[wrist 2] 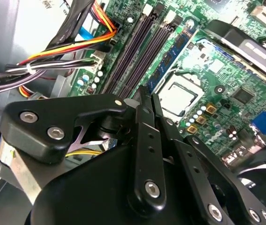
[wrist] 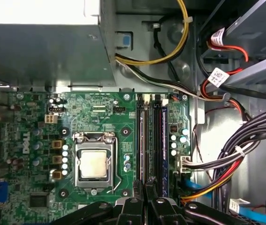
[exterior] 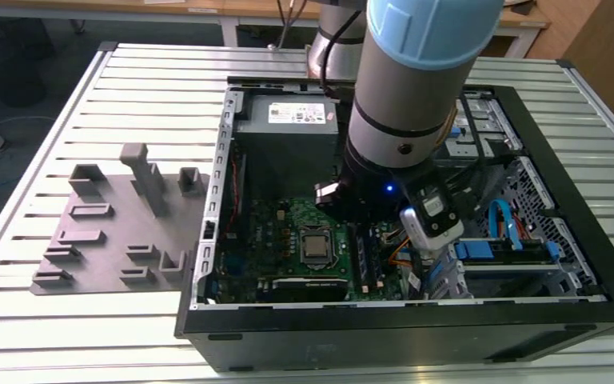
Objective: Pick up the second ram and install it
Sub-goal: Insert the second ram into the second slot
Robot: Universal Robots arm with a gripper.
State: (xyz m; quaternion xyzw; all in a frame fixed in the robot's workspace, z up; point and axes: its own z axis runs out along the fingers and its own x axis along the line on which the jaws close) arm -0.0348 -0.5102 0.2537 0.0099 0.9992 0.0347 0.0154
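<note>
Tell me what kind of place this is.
Probably a robotics lab or workshop: an open computer case sits on a slatted metal table, a grey parts fixture beside it, wooden desks behind.

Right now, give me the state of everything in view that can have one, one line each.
Gripper: shut, holding nothing visible, over the ram slots.
Computer case: lying on its side, open side up.
Ram stick: seated in a slot beside the processor.
Processor: in its socket, no cooler on it.
</note>
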